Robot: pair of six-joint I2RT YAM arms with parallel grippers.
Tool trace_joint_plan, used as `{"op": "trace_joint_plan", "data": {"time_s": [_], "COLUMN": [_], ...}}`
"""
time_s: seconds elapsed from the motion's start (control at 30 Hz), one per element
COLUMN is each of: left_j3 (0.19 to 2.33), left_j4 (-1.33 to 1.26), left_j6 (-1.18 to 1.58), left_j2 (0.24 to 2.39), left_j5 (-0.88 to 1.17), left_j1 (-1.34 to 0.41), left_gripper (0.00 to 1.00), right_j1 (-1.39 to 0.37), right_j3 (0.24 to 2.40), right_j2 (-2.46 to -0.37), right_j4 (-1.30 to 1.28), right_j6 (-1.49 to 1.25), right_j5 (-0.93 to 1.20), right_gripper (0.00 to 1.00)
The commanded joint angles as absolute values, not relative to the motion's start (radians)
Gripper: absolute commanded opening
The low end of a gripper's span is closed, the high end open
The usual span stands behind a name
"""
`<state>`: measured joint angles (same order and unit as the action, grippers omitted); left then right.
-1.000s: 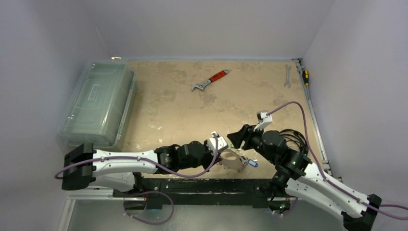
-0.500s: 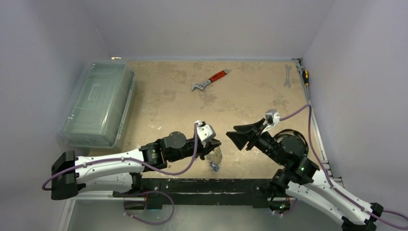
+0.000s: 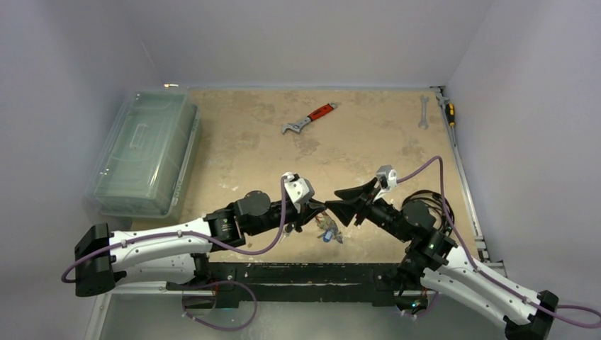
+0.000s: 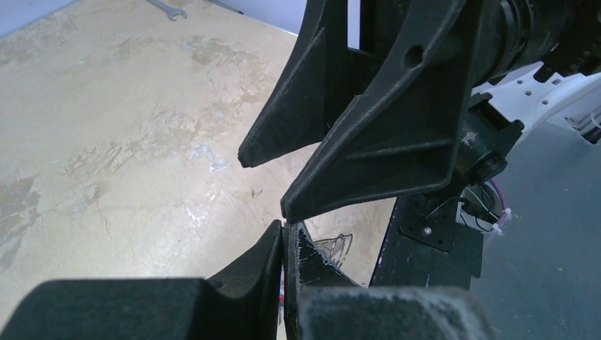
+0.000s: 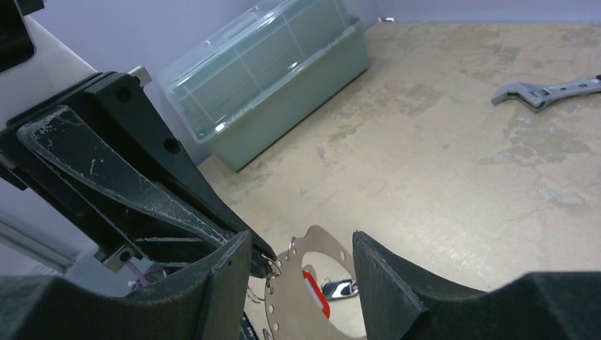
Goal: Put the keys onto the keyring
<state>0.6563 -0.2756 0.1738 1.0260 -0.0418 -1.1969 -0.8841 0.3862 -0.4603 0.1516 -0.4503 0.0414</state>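
Overhead looks down; wrist cameras closely face each other.

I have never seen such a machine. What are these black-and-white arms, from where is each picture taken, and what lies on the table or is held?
These are two robot arms bolted at the near edge of a table. The wide picture looks down from above; the two others come from a camera on each wrist. On the table lie a clear lidded box, a red-handled wrench and a plain spanner. Under the tools is a bunch of keys; whether it lies or hangs I cannot tell. The left tool is shut and seems to pinch the edge of the keyring, a flat silvery plate. The right tool is open, in front of it, holding nothing.
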Motion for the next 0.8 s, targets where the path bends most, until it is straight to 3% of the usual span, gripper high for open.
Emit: {"op": "trace_joint_plan", "data": {"time_s": [0.0,0.2,0.37,0.57,0.77], "left_j3": [0.659,0.594,0.602,0.635,0.729], "left_j4": [-0.325,-0.431,-0.403,-0.447,-0.286], "left_j6": [0.229,0.313,0.397,0.487,0.621], "left_j2": [1.052,1.122,1.150,1.162,1.148], "left_j5": [-0.133,-0.108,-0.222,-0.173,-0.258], "left_j1": [-1.188,-1.187,-1.186,-1.184,-1.184], "left_gripper": [0.00,0.00,0.00,0.00,0.00], "right_j1": [-0.884,-0.884,-0.884,-0.884,-0.884], "right_j3": [0.362,0.321,0.309,0.342,0.331], "right_j2": [-0.438,-0.437,-0.380,-0.352,-0.355], "right_j4": [0.214,0.160,0.096,0.037,0.054], "right_j6": [-0.447,-0.528,-0.565,-0.555,-0.529], "right_j5": [0.041,-0.015,-0.029,-0.085,-0.029], "right_gripper": [0.58,0.56,0.56,0.57,0.56]}}
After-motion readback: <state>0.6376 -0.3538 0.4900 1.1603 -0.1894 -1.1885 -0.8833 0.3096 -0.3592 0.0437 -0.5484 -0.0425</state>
